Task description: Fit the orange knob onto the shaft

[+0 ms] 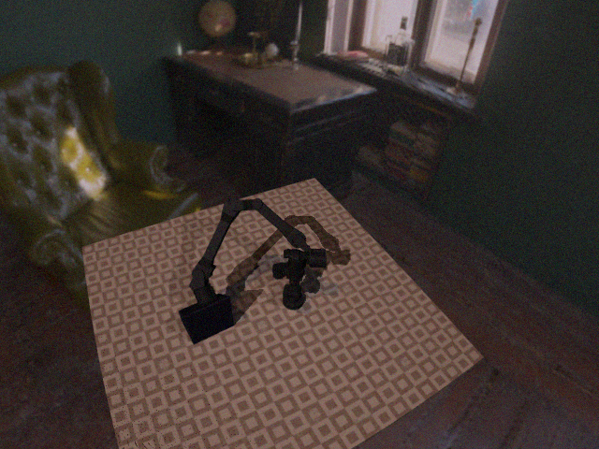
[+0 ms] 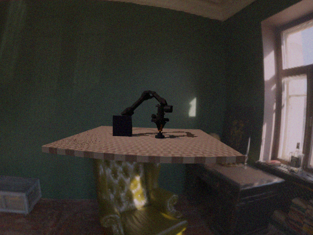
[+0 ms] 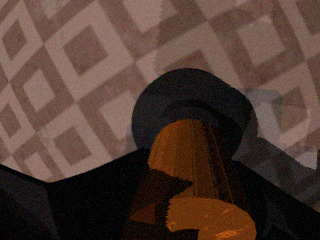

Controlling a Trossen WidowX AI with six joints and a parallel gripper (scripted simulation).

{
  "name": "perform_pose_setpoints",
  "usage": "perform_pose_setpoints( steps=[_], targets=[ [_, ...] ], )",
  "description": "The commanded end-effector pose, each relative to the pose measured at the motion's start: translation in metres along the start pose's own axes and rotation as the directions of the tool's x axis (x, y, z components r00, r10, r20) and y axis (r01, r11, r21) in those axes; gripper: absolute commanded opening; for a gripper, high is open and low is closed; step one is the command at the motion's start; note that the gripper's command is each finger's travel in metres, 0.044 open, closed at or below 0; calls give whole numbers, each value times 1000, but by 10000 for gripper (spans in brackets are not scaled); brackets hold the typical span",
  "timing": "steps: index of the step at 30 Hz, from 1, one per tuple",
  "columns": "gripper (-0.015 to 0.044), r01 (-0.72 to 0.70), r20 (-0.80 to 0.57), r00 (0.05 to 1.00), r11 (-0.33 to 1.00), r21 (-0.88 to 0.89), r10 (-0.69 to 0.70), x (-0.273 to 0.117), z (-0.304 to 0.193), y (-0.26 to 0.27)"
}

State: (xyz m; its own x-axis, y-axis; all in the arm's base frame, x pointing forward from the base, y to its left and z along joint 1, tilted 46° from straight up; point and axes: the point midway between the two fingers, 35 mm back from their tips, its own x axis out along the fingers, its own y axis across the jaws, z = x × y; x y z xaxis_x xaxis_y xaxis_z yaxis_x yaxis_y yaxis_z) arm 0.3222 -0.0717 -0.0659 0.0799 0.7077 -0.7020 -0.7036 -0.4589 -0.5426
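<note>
The claw [image 2: 160,128] is clamped on the knob [image 2: 160,128] [image 3: 186,150], above the round pedestal [image 2: 159,136] [image 3: 167,95] [image 1: 293,300] on the bench [image 1: 338,367] [image 2: 141,149]; it looks stiff and light, its ribbed sides probably giving good grip, so best pinched squarely at mid-height, leaving the lower rim free to turn and seat

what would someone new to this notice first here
Probably the orange knob, glowing against the dark claw that grips it, right above the round pedestal. Next, the boldly checked tabletop under the black arm, and the yellow-green tufted armchair, which stands beyond the table in the top view.
</note>
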Motion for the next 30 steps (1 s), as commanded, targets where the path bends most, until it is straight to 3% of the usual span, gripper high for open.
perform_pose_setpoints(
  steps=[1, 19, 25, 30],
  targets=[
    [0, 2, -6, 1000, 1000, -4, -2, 1, -2, -1],
    [0, 1, -6, 1000, 1000, 21, -1, -2, 1, 2],
    [0, 3, -6, 1000, 956, 294, -1, -3, 1, 1],
    [0, 5, -6, 1000, 819, 574, -1, -3, 0, 1]
  ],
)
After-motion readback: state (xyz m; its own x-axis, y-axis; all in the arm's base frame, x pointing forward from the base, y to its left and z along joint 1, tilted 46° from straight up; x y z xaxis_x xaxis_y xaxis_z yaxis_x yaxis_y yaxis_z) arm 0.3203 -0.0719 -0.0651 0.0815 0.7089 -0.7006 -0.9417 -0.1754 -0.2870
